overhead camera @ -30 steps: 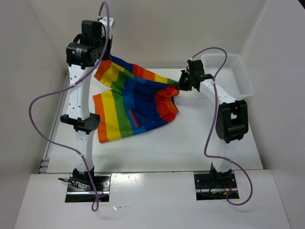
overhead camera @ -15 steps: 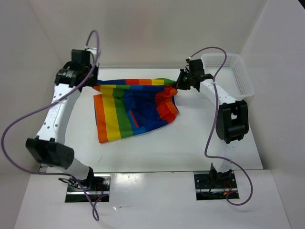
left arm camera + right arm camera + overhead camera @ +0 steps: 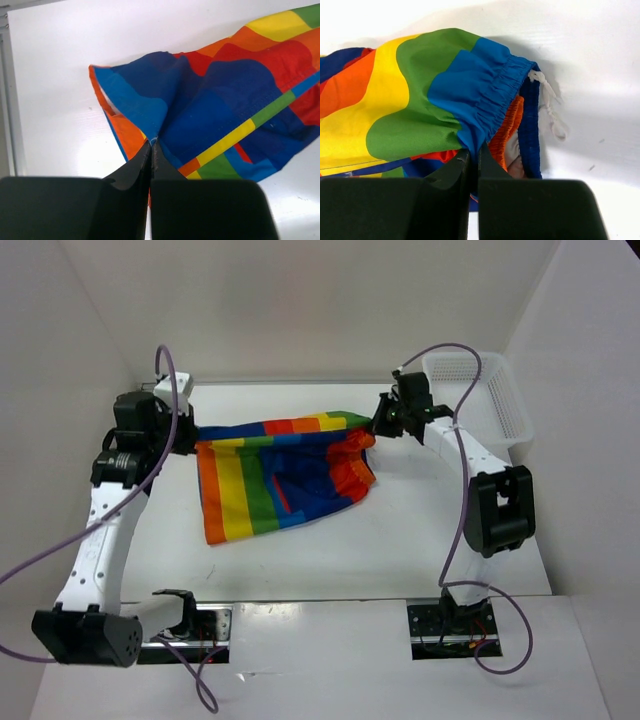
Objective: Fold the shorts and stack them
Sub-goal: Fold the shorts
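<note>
- Left gripper is pinched tight on a blue fold at one edge of the shorts. In its wrist view the cloth fans out upward and to the right from the closed tips.
- Right gripper is likewise clamped on the shorts, at the gathered blue waistband, with green and yellow stripes spreading to the left of its tips.
- Between the two grippers the top edge of the shorts is drawn out in a line across the far half of the table.
- Below that edge the rest of the fabric drapes toward the near side and lies on the white surface, its broad stripes running front to back on the left.
- White drawstring trails out of the waistband just right of the right gripper's pinch.
- White mesh basket stands in the far right corner, apart from the shorts.
</note>
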Tool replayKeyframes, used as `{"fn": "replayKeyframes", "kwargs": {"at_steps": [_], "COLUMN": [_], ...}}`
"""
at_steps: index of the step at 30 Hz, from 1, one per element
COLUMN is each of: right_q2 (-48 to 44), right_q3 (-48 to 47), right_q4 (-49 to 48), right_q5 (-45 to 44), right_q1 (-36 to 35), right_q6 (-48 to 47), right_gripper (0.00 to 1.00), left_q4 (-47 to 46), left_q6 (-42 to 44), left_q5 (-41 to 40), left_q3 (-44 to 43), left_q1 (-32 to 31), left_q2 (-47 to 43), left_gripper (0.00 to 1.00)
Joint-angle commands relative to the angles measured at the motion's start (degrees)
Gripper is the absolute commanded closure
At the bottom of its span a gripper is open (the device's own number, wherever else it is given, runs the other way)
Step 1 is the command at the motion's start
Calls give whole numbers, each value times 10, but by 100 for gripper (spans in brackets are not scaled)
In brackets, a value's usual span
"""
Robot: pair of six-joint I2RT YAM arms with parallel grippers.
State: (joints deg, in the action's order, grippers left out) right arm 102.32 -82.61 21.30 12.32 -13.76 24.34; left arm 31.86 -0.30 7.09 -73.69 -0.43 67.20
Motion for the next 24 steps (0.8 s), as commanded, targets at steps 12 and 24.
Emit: {"fn": "replayKeyframes", "kwargs": {"at_steps": [12,24], "right_q2": [-218,-247], "right_q3": [245,221], "right_q4": [3,23], "right_q5": [-17,-84], "right_q1": [1,-15], "right_q6": [6,36], "right_gripper": [2,60], "left_q4": [18,-3], "left_q6": [3,3], "left_q5": [47,24], "left_q3": [301,218], "left_q1": [2,-4], "left_q2": [-309,-153], "left_gripper": [15,6]}}
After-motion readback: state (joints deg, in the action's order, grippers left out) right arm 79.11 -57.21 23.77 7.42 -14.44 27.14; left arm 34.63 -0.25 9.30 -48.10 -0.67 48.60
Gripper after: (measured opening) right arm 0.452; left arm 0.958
